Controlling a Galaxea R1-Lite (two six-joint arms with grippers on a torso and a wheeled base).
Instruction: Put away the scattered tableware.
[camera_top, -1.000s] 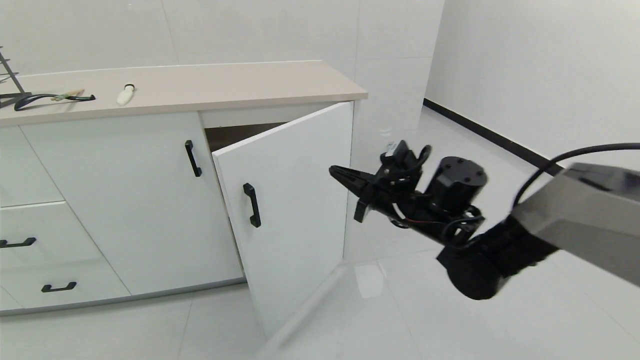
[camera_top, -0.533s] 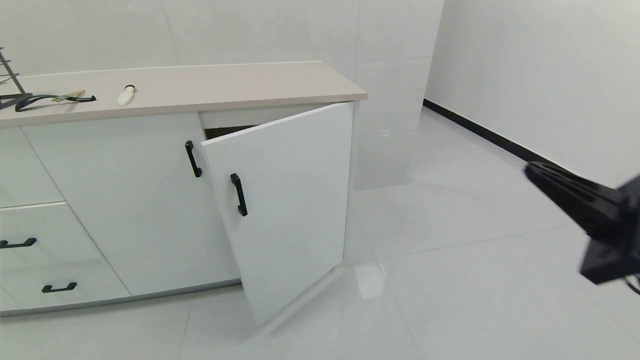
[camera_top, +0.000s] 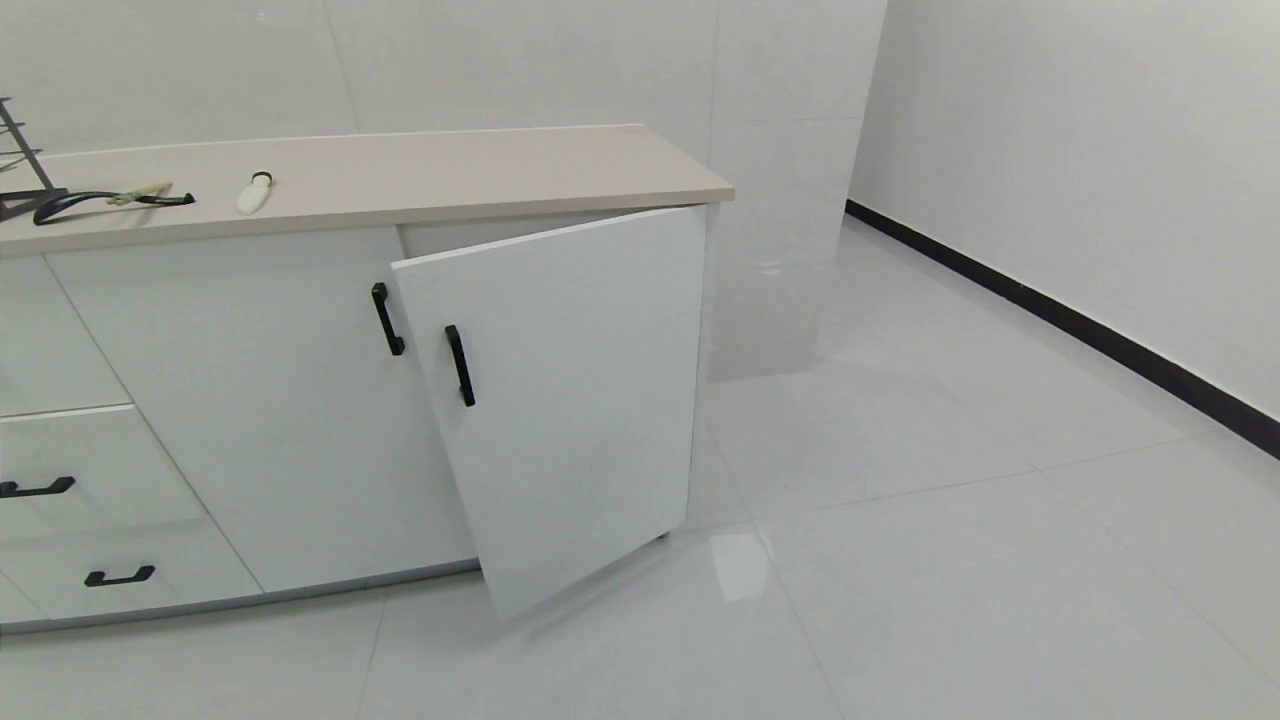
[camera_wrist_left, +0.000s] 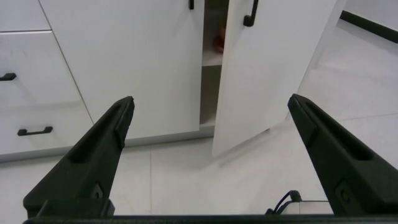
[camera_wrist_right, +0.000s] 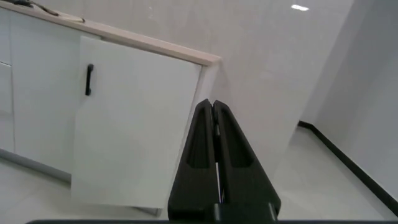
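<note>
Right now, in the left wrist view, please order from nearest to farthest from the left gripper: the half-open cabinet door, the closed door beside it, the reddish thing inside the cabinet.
From the left gripper:
1. Half-open cabinet door, swung out toward the gripper.
2. Closed door, flat on the cabinet front.
3. Reddish thing, on a shelf inside, behind the gap.

Left gripper spread wide, right gripper closed with nothing in it.

The left gripper (camera_wrist_left: 210, 124) holds its two black fingers (camera_wrist_left: 106, 149) far apart, each tapering from a broad base to a blunt tip, and nothing sits between them. The right gripper (camera_wrist_right: 212, 106) has its two black fingers (camera_wrist_right: 200, 146) pressed flat together along their whole length, forming one narrow wedge that widens toward the wrist, with nothing caught in the seam. Both grippers hang in free air, touching nothing.
</note>
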